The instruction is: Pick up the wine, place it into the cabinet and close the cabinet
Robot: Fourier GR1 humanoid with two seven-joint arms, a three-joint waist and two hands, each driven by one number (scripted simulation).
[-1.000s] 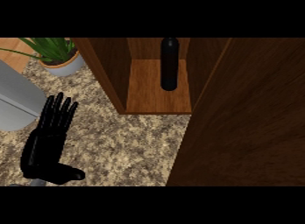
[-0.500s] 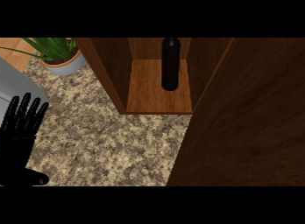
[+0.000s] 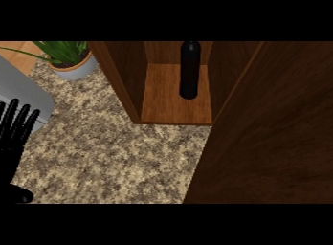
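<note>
The dark wine bottle (image 3: 189, 69) stands upright on the wooden shelf inside the cabinet (image 3: 176, 107), near the shelf's middle. The cabinet's brown door (image 3: 275, 134) swings across the right half of the view and leaves the opening uncovered. My left hand (image 3: 7, 136) is at the left edge over the speckled counter, open with fingers straight and pointing up, well away from the bottle. My right hand does not show.
A potted green plant (image 3: 67, 60) sits at the back left beside the cabinet's left wall. A grey appliance (image 3: 10, 91) fills the far left edge. The speckled counter (image 3: 113, 153) lies between my left hand and the cabinet.
My left hand has slid left and down toward the view's edge. The cabinet door has stayed in about the same place. The bottle has stayed put.
</note>
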